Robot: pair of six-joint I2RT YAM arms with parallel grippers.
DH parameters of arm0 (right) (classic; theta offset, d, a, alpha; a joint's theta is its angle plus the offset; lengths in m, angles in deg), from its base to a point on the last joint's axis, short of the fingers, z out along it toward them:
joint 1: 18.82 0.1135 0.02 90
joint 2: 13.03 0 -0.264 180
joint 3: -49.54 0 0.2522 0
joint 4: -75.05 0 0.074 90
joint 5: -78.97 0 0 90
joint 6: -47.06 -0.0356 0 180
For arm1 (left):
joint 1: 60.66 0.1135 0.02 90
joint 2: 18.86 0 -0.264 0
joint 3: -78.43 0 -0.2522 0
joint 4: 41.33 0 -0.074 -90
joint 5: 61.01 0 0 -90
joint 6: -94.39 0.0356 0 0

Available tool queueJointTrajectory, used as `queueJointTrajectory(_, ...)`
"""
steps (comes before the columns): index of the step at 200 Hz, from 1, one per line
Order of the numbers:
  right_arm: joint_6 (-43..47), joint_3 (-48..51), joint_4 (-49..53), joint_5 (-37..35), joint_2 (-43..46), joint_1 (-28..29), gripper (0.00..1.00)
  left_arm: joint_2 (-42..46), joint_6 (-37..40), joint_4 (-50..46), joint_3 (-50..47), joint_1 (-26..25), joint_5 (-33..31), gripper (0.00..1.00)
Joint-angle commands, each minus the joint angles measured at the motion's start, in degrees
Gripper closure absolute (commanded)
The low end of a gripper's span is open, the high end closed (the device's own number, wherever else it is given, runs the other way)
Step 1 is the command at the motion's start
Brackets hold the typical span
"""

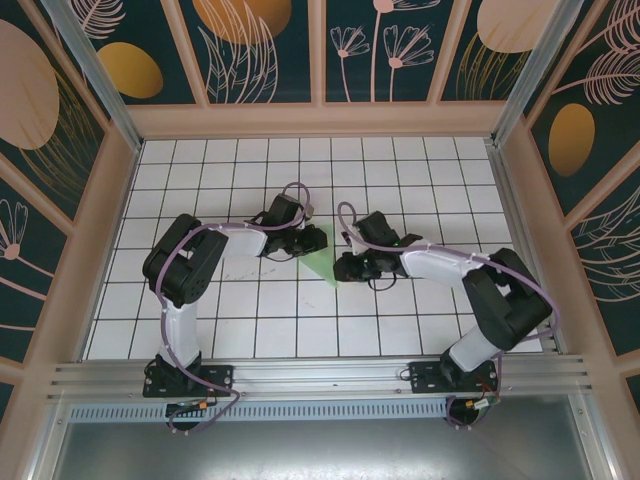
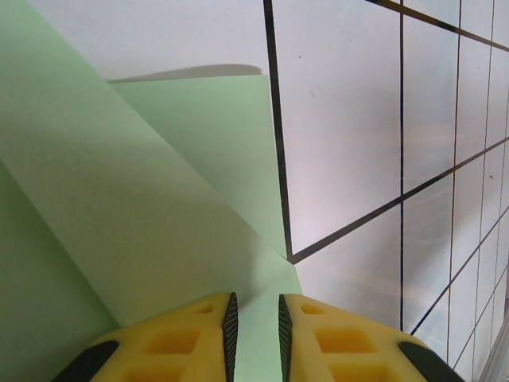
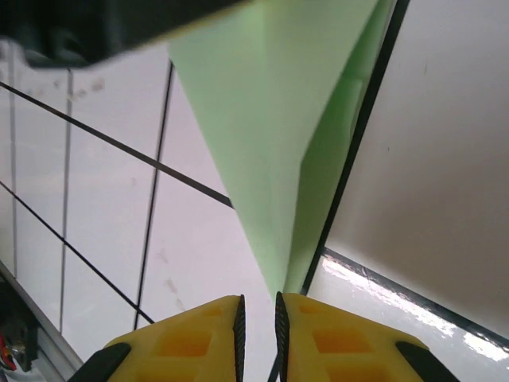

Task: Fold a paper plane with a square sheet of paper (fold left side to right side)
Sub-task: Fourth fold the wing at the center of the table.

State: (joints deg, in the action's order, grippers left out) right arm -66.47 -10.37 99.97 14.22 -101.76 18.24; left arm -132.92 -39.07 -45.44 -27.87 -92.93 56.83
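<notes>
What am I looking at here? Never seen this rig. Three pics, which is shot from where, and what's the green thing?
It is two robot arms bolted side by side at the near edge of a tiled table. The wide picture comes from a fixed camera above and behind them. The other two come from a camera on each wrist, so the yellow shapes at the bottom are that arm's own fingers.

The green thing is the paper, partly folded to a point and lying between the arms. The left gripper has its jaws nearly together over the paper's edge. The right gripper sits at the pointed tip, jaws also narrow. Whether either one really pinches the paper, I cannot tell.
</notes>
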Motion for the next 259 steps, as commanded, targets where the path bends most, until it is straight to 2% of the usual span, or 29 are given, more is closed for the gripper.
queueJointTrajectory(1, -1.77, -1.82, 0.97, -1.46, 2.21, -0.23, 0.78, -3.09, 1.75, -5.69, -1.67, -0.17, -3.76, 0.75)
queueJointTrajectory(51, -4.61, -1.12, -8.22, 8.65, -4.55, 0.99, 0.79, -3.18, 1.78, -5.78, -1.41, -0.20, -3.69, 0.75)
queueJointTrajectory(81, -5.24, -1.36, -11.12, 9.08, -8.14, 0.63, 0.80, -3.19, 1.65, -5.78, -1.50, -0.21, -3.67, 0.75)
queueJointTrajectory(115, -4.79, -1.33, -9.82, 8.35, -10.51, 0.27, 0.80, -3.01, 1.80, -5.78, -1.57, -0.21, -3.66, 0.75)
queueJointTrajectory(207, -1.00, 0.29, -1.26, 4.03, -10.72, 0.38, 0.80, -2.94, 1.83, -5.85, -1.67, -0.20, -3.76, 0.75)
queueJointTrajectory(259, -1.38, 1.54, -3.27, 6.89, -10.00, 0.63, 0.80, -2.94, 1.88, -6.00, -1.58, -0.24, -3.91, 0.75)
